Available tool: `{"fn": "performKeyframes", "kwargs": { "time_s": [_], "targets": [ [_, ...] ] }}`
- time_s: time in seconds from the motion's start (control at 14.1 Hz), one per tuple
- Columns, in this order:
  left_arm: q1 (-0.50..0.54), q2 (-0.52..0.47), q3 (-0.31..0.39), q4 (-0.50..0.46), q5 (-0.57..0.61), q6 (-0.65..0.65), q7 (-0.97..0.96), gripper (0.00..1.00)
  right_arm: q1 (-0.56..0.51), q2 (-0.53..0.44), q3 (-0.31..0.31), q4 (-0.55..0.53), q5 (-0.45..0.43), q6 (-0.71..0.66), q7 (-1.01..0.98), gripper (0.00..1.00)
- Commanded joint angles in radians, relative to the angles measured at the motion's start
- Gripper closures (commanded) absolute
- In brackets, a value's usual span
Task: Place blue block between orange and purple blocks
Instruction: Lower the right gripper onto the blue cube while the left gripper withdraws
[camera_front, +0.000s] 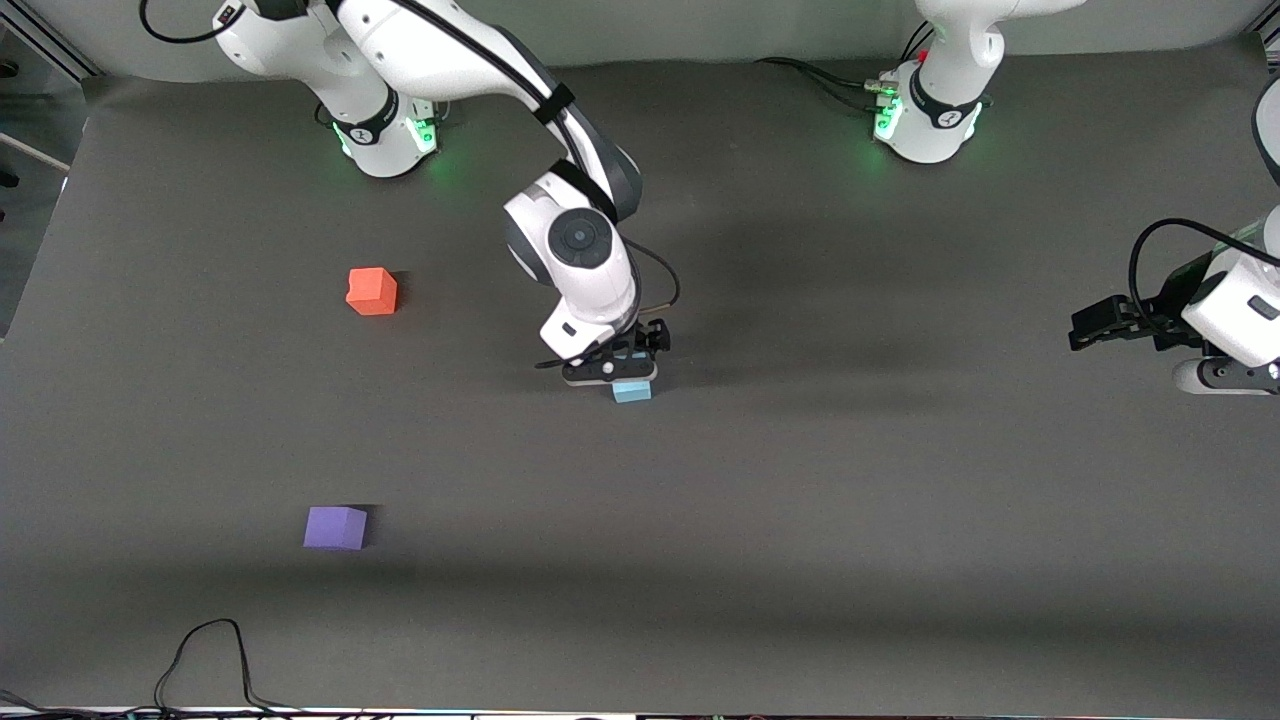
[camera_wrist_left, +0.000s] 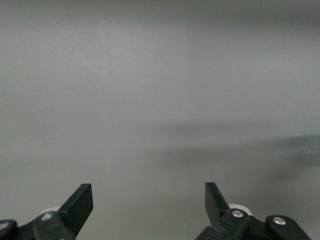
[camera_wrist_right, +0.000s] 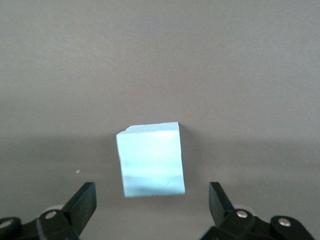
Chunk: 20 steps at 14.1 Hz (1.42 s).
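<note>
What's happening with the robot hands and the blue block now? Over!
Right gripper open over blue block, not gripping. Left gripper open, waiting at its table end. Nothing between orange block and purple block.

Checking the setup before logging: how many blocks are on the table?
3. The orange block lies toward the right arm's end; the purple block is nearer the camera; the blue block sits mid-table under the right gripper. None seem hidden.
</note>
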Motion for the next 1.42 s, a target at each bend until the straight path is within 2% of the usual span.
{"fn": "performKeyframes", "kwargs": {
  "time_s": [0.0, 0.07, 0.36, 0.43, 0.57, 0.71, 0.78, 0.92, 1.07, 1.35],
  "targets": [
    [-0.119, -0.02, 0.111, 0.011, -0.002, -0.041, 0.014, 0.0, 0.015, 0.038, -0.013, 0.006, -0.009, 0.044, -0.01, 0.0],
    [-0.142, -0.025, 0.139, 0.012, -0.002, -0.044, 0.017, 0.0, 0.015, 0.057, -0.013, 0.006, -0.009, 0.066, -0.005, 0.0],
    [-0.143, -0.032, 0.141, 0.016, 0.002, -0.057, 0.018, 0.0, 0.015, 0.089, -0.013, 0.007, 0.001, 0.107, -0.004, 0.0],
    [-0.143, -0.032, 0.142, 0.033, 0.002, -0.068, 0.018, 0.0, 0.015, 0.09, -0.011, 0.007, 0.003, 0.108, 0.001, 0.03],
    [-0.144, -0.029, 0.142, 0.059, 0.003, -0.108, 0.023, 0.0, 0.015, 0.095, -0.011, 0.007, 0.006, 0.123, 0.016, 0.27],
    [-0.144, -0.029, 0.139, 0.059, 0.003, -0.111, 0.027, 0.0, 0.015, 0.097, -0.01, 0.012, 0.006, 0.123, 0.048, 0.59],
    [-0.144, -0.029, 0.139, 0.059, 0.003, -0.116, 0.05, 0.0, 0.015, 0.097, -0.01, 0.01, 0.006, 0.123, 0.047, 0.7],
    [-0.144, -0.029, 0.141, 0.059, 0.003, -0.123, 0.066, 0.0, 0.004, 0.092, -0.011, 0.015, 0.004, 0.113, 0.028, 0.84],
    [-0.146, -0.029, 0.137, 0.059, 0.033, -0.123, 0.069, 0.0, -0.019, 0.055, -0.014, 0.021, 0.004, 0.055, 0.004, 0.86],
    [-0.15, -0.031, 0.137, 0.059, 0.046, -0.125, 0.084, 0.0, -0.08, -0.083, -0.013, 0.131, 0.024, -0.221, -0.021, 0.86]
  ]
}}
